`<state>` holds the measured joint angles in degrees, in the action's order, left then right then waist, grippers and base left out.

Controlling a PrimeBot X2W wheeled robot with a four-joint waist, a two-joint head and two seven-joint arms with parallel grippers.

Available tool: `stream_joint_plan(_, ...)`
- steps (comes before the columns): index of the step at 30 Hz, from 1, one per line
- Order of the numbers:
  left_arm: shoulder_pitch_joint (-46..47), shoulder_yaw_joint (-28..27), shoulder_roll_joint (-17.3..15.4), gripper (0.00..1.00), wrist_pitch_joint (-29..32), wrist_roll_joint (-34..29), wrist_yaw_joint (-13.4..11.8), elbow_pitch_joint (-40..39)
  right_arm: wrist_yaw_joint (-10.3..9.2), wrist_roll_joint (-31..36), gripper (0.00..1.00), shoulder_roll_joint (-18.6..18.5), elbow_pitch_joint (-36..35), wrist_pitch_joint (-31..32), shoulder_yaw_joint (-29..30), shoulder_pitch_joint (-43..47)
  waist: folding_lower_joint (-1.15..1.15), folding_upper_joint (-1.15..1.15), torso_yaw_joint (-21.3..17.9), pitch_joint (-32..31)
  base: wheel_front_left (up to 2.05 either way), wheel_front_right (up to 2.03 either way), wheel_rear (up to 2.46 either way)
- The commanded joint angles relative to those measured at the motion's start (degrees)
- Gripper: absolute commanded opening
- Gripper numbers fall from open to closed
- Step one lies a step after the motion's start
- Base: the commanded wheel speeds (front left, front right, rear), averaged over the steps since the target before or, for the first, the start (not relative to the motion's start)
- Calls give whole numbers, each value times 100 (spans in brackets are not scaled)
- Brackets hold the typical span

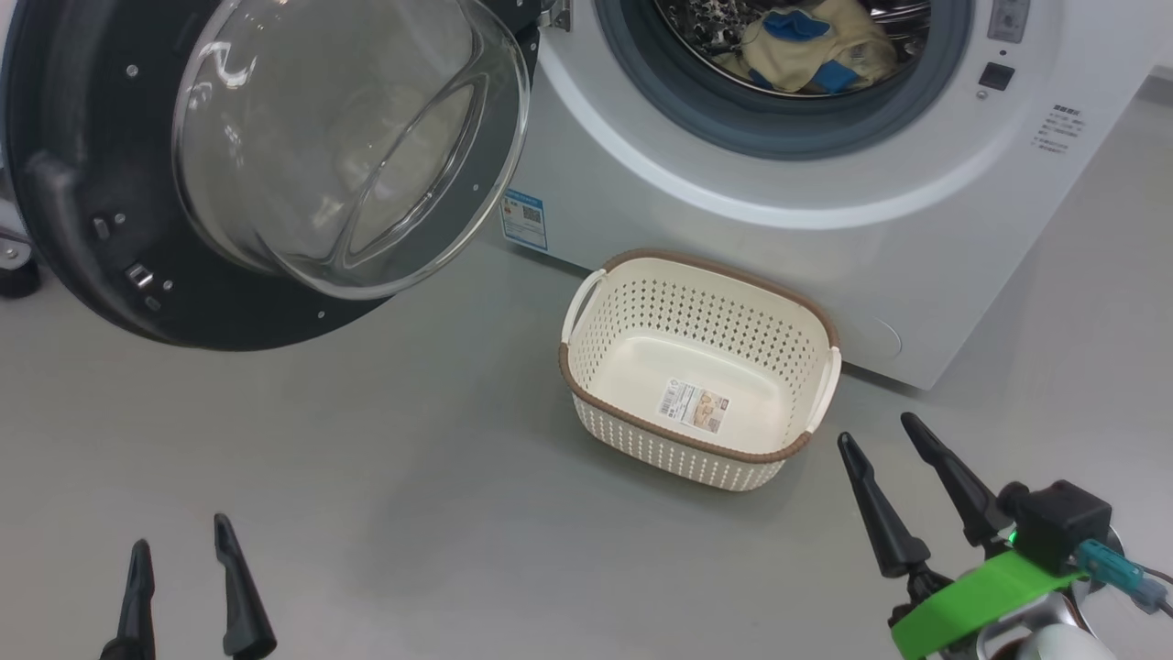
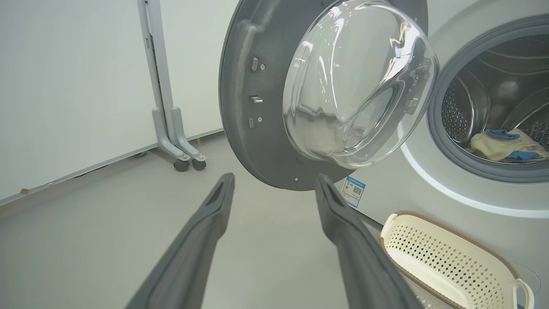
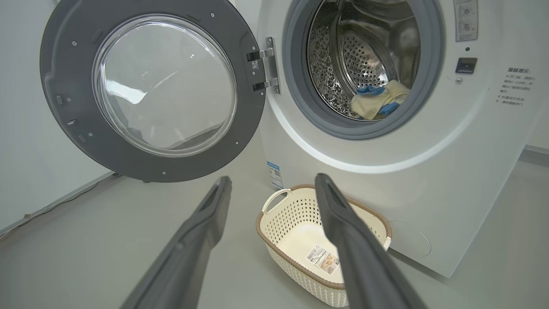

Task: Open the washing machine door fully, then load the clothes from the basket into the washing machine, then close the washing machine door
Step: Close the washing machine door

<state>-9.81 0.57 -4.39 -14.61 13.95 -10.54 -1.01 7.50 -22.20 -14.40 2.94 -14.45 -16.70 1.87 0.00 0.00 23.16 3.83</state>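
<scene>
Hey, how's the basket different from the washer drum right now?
The basket is cream plastic with a brown rim; the drum is bare steel. The basket holds nothing but a label on its base; the drum holds the clothes. The basket stands on the floor, open upward; the drum sits higher and opens to the front. Both have perforated walls.
</scene>
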Motion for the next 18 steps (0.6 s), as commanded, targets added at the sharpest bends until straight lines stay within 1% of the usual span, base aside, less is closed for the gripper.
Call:
stream_joint_plan(1, 107, -228, 8, 100, -39, -49, 24, -152, -1, -24, 100, -153, -145, -55, -83, -241, 0, 0, 32, -9, 0, 0, 0)
stream_joint_plan(18, 67, -284, 89, 100, -39, -52, 66, -131, -1, -41, 100, -183, -133, -55, -98, -234, 0, 0, 393, 5, 0, 0, 0)
